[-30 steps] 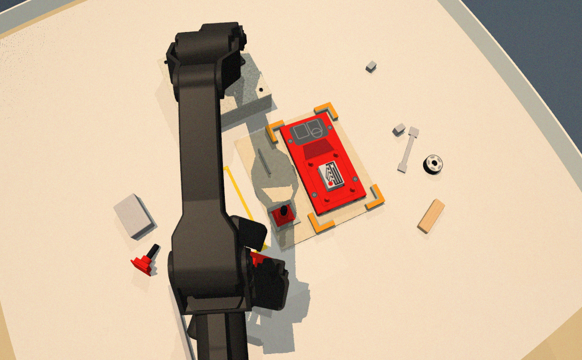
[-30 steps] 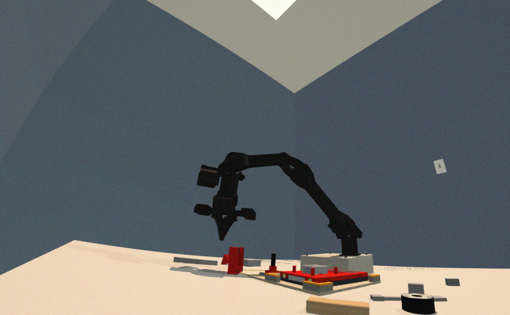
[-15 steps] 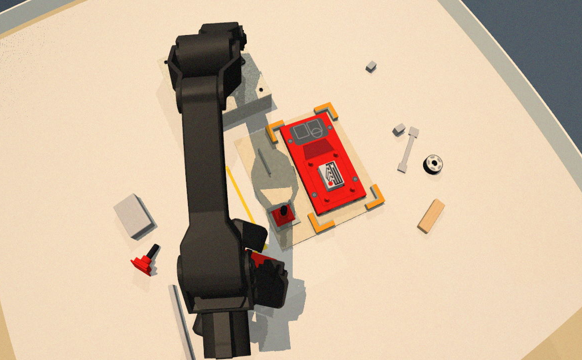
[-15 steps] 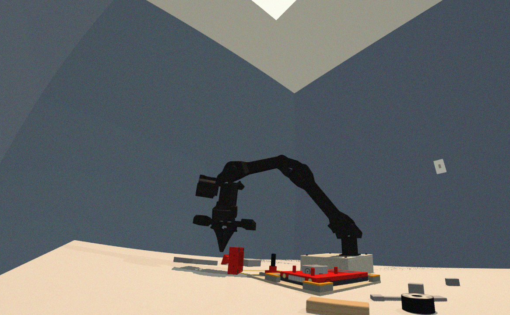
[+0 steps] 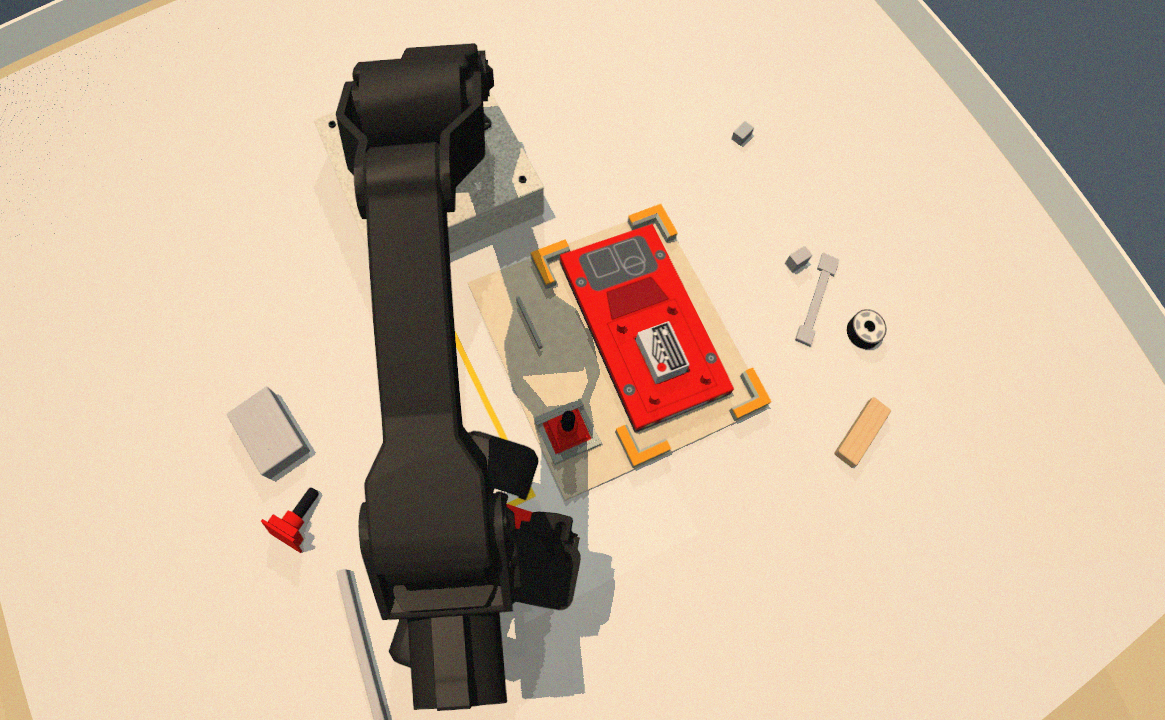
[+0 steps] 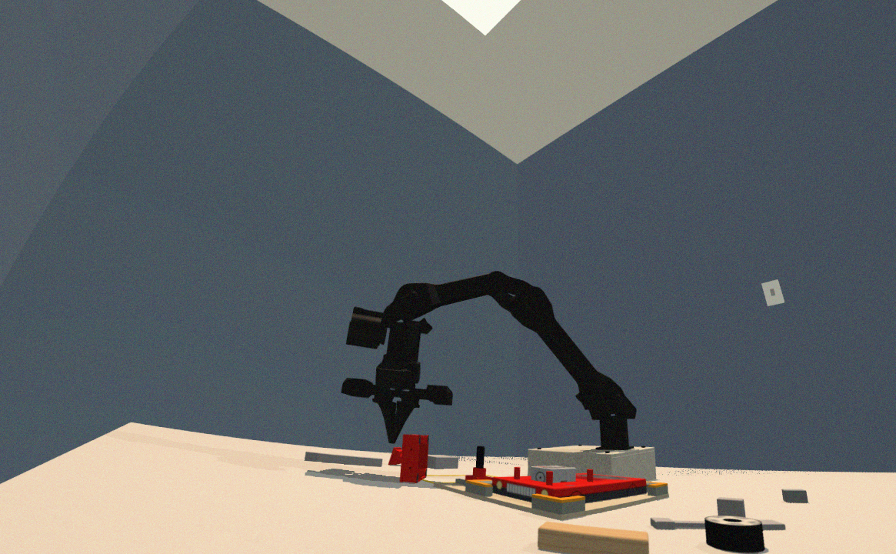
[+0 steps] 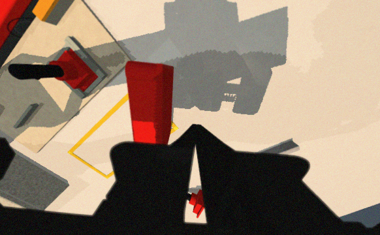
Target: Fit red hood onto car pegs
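Observation:
The red hood (image 6: 414,458) (image 7: 148,94) stands upright on an edge on the table; in the top view the arm covers nearly all of it. My gripper (image 6: 392,439) (image 7: 196,128) is shut and empty. Its tips are just below the hood's top height and to its side, apart from it in the wrist view; in the top view they are hidden under the arm. The red chassis (image 5: 689,331) (image 6: 602,484) sits in the jig between orange corner brackets. The engine block (image 5: 665,351) (image 6: 554,473) is on its deck with four pegs around it. The hood's corner holes cannot be made out.
A black-handled red piece (image 5: 565,436) (image 6: 480,462) (image 7: 76,72) stands beside the chassis; another (image 5: 286,528) lies at the left. A grey block (image 5: 266,432), a grey bar (image 5: 360,635) (image 7: 279,147), a wooden block (image 5: 863,431) and a wheel (image 5: 855,342) lie around.

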You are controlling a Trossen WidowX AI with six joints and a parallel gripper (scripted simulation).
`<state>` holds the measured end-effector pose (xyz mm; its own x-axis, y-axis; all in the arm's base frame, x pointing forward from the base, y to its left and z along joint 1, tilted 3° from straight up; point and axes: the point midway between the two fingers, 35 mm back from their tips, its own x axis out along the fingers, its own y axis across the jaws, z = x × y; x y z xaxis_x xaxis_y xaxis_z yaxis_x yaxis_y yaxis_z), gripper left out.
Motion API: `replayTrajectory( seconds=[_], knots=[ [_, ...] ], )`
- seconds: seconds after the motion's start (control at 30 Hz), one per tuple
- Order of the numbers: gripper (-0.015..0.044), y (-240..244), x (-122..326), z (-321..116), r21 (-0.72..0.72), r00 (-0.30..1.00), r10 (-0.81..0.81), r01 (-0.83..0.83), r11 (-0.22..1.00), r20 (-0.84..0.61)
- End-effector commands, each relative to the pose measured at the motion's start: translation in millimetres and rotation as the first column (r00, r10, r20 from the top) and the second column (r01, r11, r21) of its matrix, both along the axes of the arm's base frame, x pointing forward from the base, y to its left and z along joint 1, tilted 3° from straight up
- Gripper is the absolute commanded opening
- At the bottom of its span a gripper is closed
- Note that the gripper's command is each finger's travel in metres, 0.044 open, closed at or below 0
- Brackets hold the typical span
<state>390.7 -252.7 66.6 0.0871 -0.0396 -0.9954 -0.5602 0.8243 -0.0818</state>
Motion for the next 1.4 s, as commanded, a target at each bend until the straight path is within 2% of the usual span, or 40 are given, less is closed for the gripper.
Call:
replayTrajectory(
  seconds=[0.0,1.37],
  knots=[
    [0.0000,2.1,-1.2,0.1,0.003,1.000,-0.004,0.004,1.000,0.001],
    [0.0000,15.7,-8.8,-0.6,0.004,1.000,-0.004,0.004,1.000,0.000]
  ],
)
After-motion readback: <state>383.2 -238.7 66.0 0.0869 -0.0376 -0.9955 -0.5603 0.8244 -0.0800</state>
